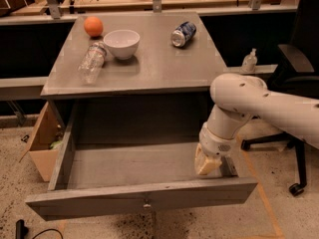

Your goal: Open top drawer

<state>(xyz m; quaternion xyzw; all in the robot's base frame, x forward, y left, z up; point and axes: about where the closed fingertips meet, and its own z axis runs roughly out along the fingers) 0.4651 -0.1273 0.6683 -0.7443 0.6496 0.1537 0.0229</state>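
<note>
Inside the wide grey top drawer [89, 206], standing open
White arm [259, 96] drops steeply; hand [206, 166] at right front corner, open or closed unclear.

plain grey top drawer [99, 203], silver knob [146, 203]; cream gripper [207, 166] inside it at a front corner, on a white arm [259, 103]. grey table [164, 63] with orange ball [93, 26], white bowl [121, 43], blue can [183, 34], clear bottle [92, 61]. speckled beige floor [279, 218], tan cardboard box [42, 138].

One camera looks down from high in front, near the table [154, 59]; the gripper [207, 164] sits inside the top drawer [129, 167], at right.
</note>
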